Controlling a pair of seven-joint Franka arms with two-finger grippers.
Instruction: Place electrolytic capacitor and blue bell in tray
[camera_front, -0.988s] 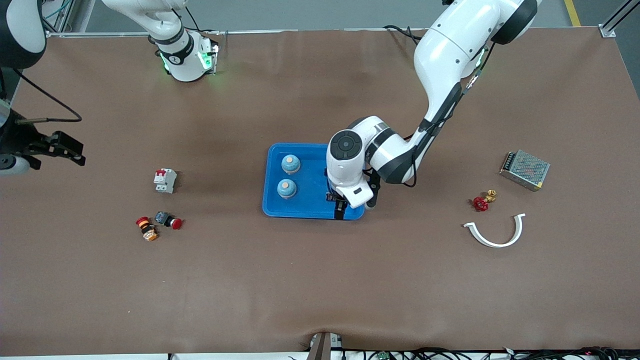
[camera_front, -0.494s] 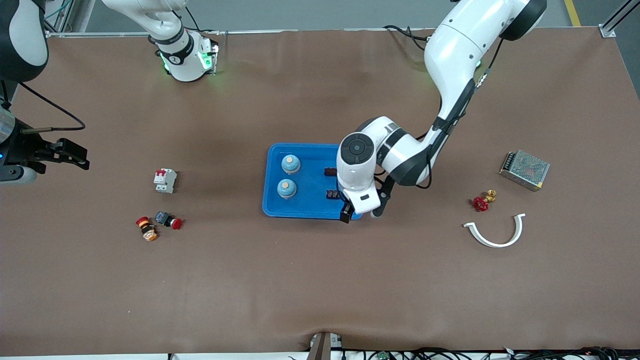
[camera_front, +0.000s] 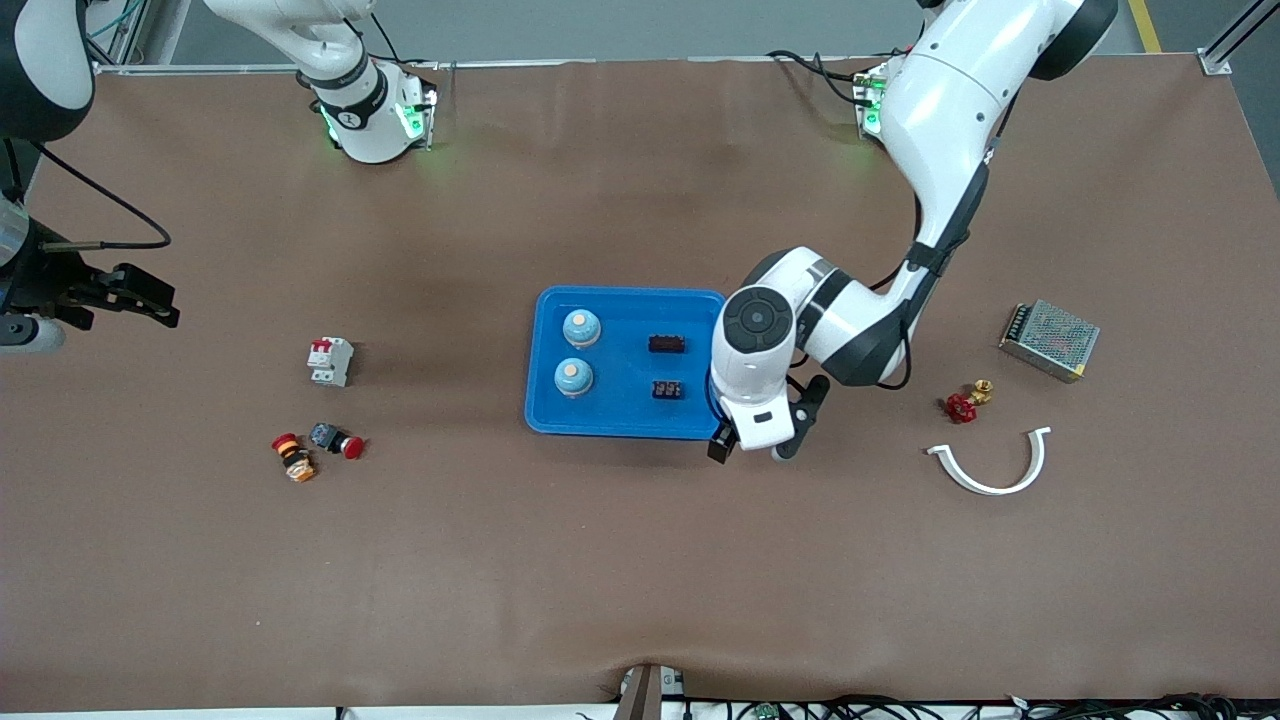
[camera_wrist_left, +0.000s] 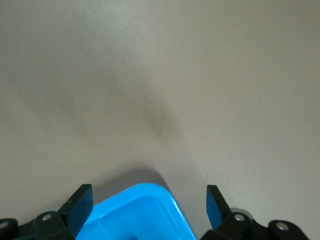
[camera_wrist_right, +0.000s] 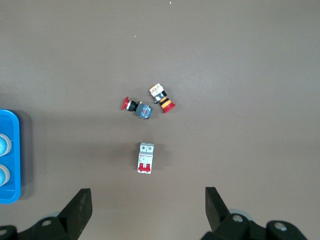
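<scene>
Now left tool (camera_front: 750, 447) agape over tray (camera_front: 610, 425) corner

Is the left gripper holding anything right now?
No: the left gripper stands open with nothing between its fingers, over the corner of the tray.

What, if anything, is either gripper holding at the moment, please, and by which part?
Nothing is held. The left gripper hangs open over a corner of the shallow bright-blue plastic tray; the right gripper waits open at the right arm's end.
</scene>
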